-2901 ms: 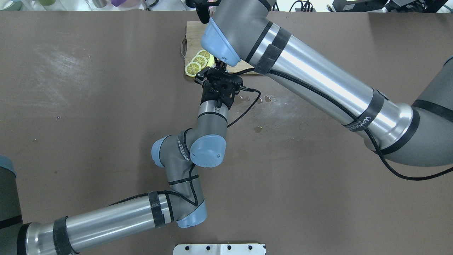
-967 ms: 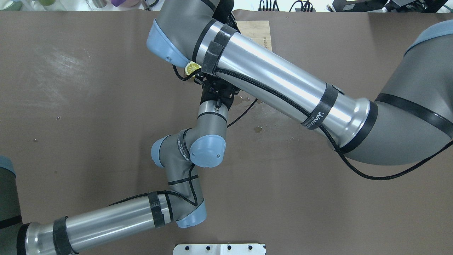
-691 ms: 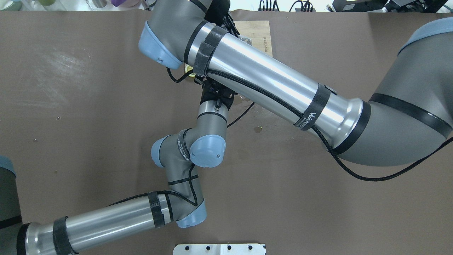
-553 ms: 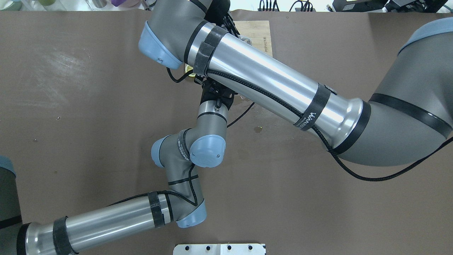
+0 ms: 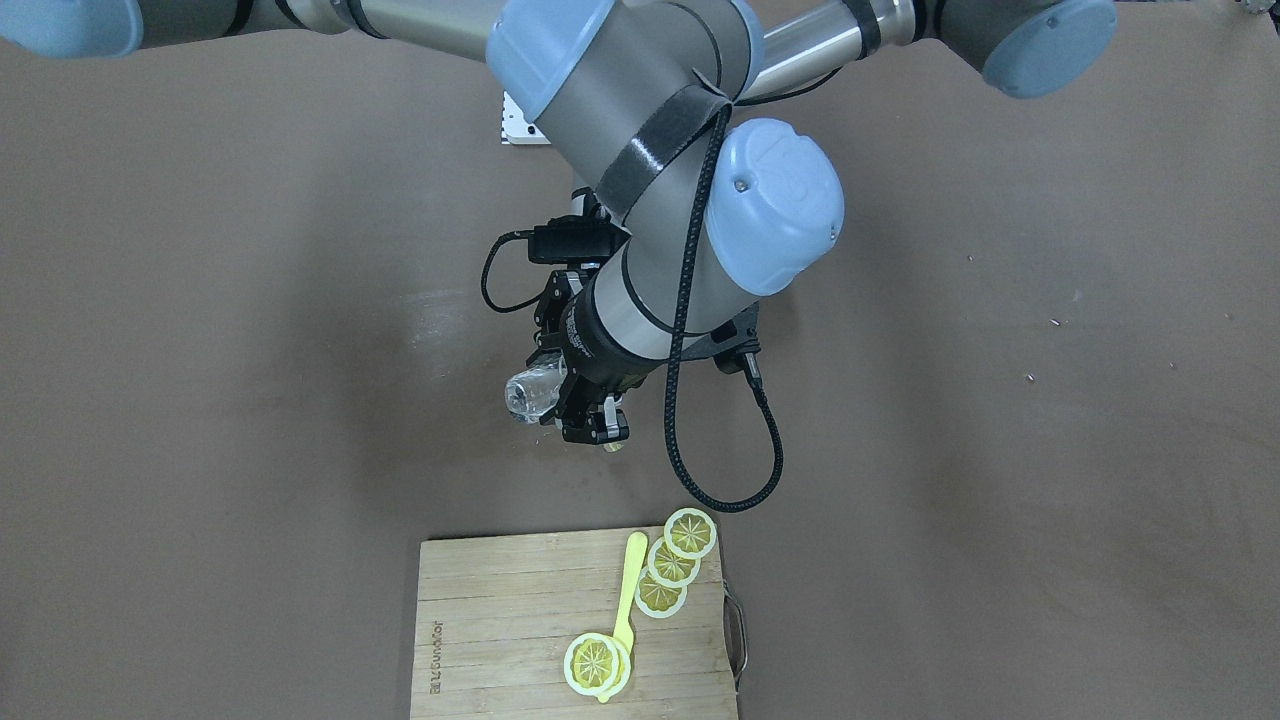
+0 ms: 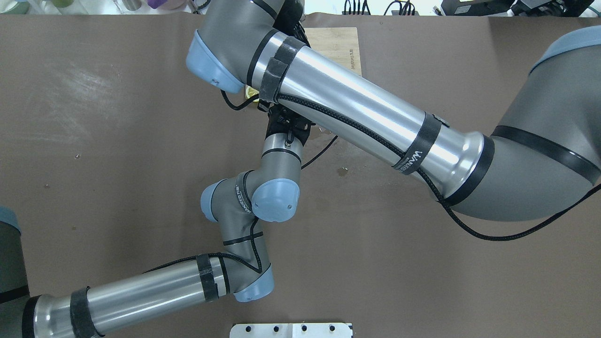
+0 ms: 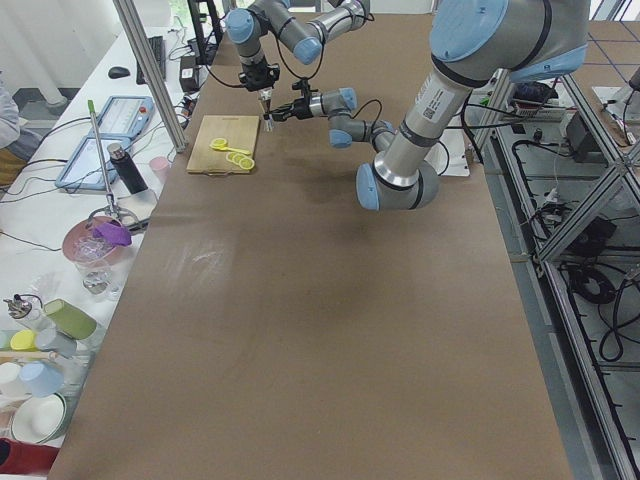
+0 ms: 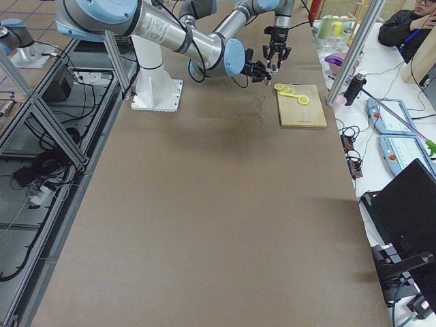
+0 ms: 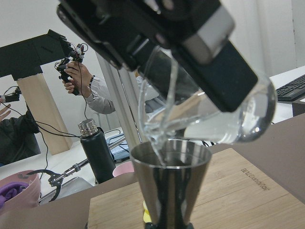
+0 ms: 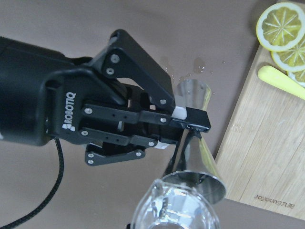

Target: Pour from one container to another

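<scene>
Clear glass cup (image 9: 249, 113) tipped, water (image 9: 161, 143) streaming into steel conical jigger (image 9: 170, 177).
Right gripper (image 5: 572, 392) clamps cup; left gripper (image 10: 183, 131) pinches jigger.

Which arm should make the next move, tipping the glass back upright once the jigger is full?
Right. The right hand grips the tilted glass over the jigger, mid-pour; the left hand only holds that jigger upright.

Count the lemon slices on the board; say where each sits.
4. Three lemon slices overlap near the cutting board's handle; the fourth lies at the yellow spoon's end. Others may hide underneath.
</scene>
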